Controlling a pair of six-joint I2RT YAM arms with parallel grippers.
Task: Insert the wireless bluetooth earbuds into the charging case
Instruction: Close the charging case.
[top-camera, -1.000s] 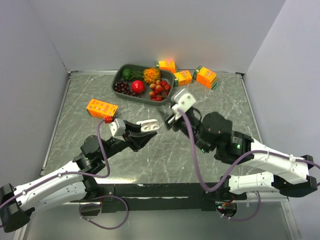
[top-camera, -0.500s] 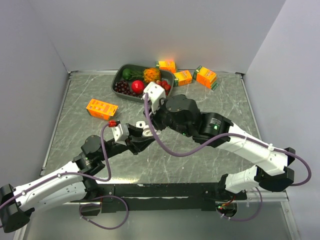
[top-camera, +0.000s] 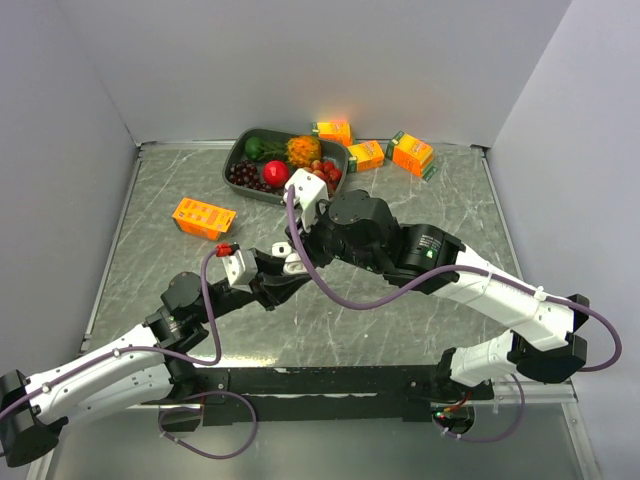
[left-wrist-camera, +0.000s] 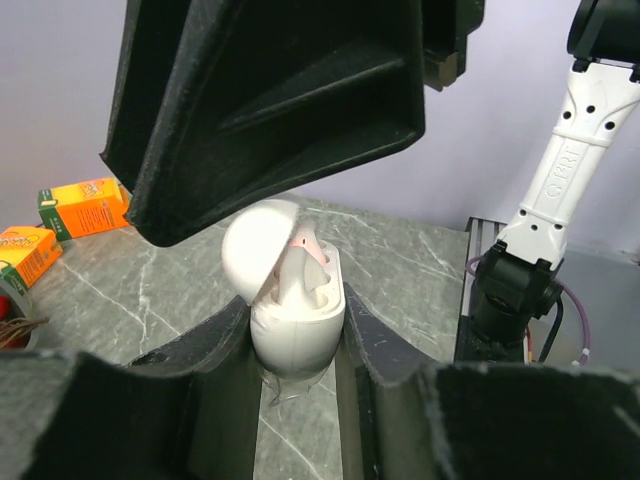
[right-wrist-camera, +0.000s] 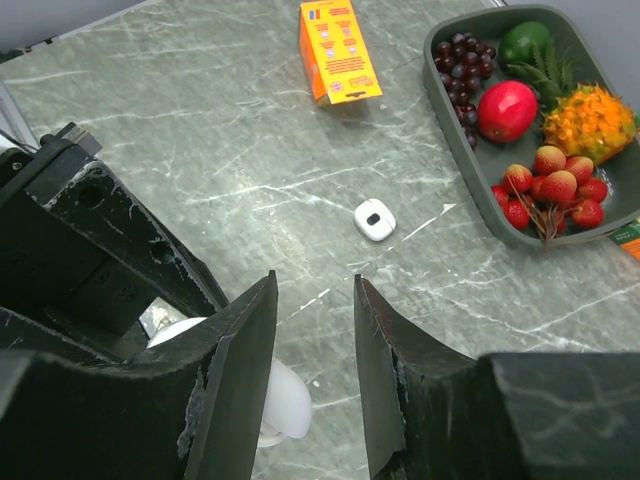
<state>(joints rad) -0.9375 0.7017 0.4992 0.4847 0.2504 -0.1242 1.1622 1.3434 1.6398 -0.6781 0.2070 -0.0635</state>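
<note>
My left gripper (left-wrist-camera: 296, 335) is shut on a white charging case (left-wrist-camera: 296, 340) and holds it upright above the table with its lid open. A white earbud (left-wrist-camera: 292, 282) stands in the case. The case also shows in the top view (top-camera: 292, 263), and its lid shows in the right wrist view (right-wrist-camera: 288, 400). My right gripper (right-wrist-camera: 314, 287) is open and empty, right above the case. Its black fingers (left-wrist-camera: 270, 100) fill the top of the left wrist view. In the top view the right gripper (top-camera: 298, 246) hangs over the left gripper (top-camera: 283, 270). No other earbuds show.
A second small white case (right-wrist-camera: 375, 219) lies flat on the table beyond my right gripper. A dark tray (top-camera: 240, 153) of fruit stands at the back. One orange carton (top-camera: 203, 217) lies at the left, and three more (top-camera: 411, 153) lie at the back right.
My right arm has swung left from the table's middle right to hang over the left gripper and the case. The left gripper has kept hold of the case and barely moved.
</note>
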